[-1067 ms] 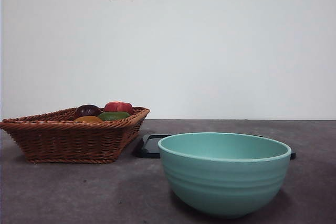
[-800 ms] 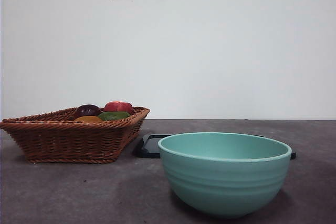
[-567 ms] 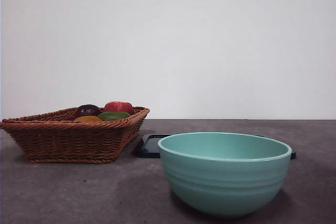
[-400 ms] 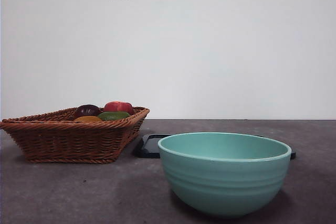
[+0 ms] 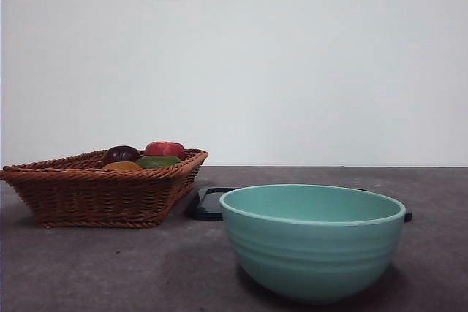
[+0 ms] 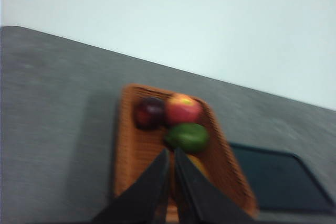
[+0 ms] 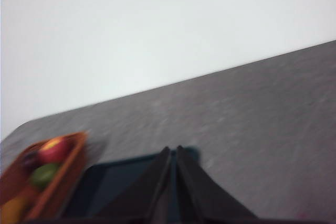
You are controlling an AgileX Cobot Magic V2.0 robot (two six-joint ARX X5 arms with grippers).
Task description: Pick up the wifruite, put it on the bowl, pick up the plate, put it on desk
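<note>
Left wrist view: left gripper [image 6: 170,153] closed, empty; wifruite [image 6: 198,165] just beyond its tips, in basket [image 6: 131,156].

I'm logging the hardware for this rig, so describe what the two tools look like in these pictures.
Only the wrist views show them. The left tool is two plain black jaws, long flat wedges tapering to narrow tips, with no markings or cables in sight. The right tool looks the same: two smooth black tapering jaws. Both pictures are blurred, so finer detail cannot be told. The front view shows no arm at all.
</note>
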